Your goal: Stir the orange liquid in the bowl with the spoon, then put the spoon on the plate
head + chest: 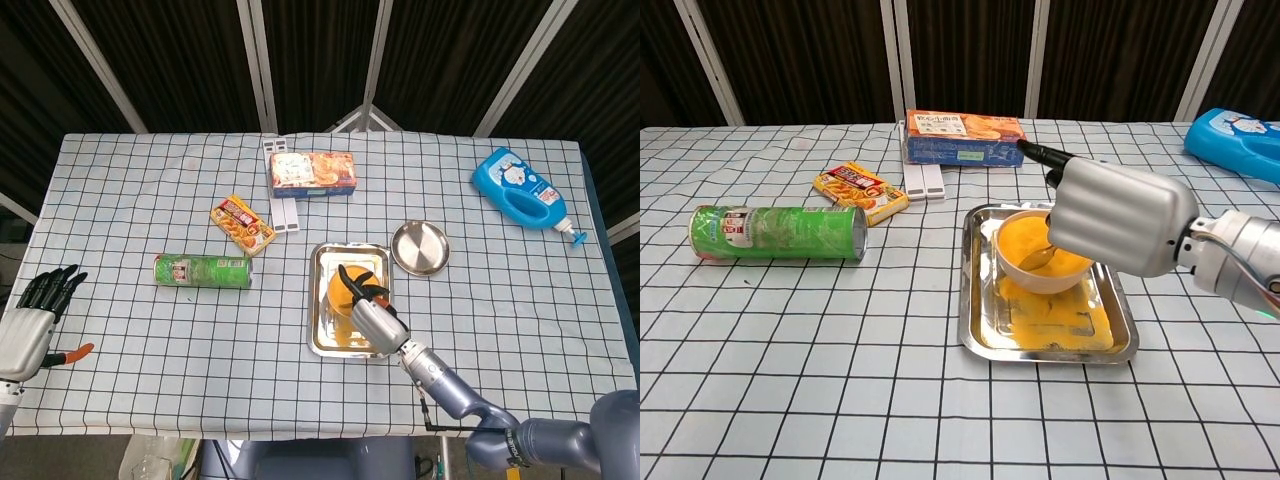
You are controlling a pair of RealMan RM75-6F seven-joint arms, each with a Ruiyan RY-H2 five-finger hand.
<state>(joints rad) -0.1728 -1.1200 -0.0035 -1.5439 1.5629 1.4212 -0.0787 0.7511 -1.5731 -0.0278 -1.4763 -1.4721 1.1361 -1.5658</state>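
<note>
Orange liquid (1025,240) in bowl (1040,280); your right hand (1118,215) grips spoon (1037,258) dipped in; left hand (30,320) open, idle.

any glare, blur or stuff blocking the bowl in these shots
Chest view: sharp, evenly lit; the right hand fills the foreground and hides the right part of the bowl; soft reflections on the tray rim. Head view: sharp too, the same hand covers the bowl's near edge; the background is dark; the left hand is cropped at the frame edge.
</note>
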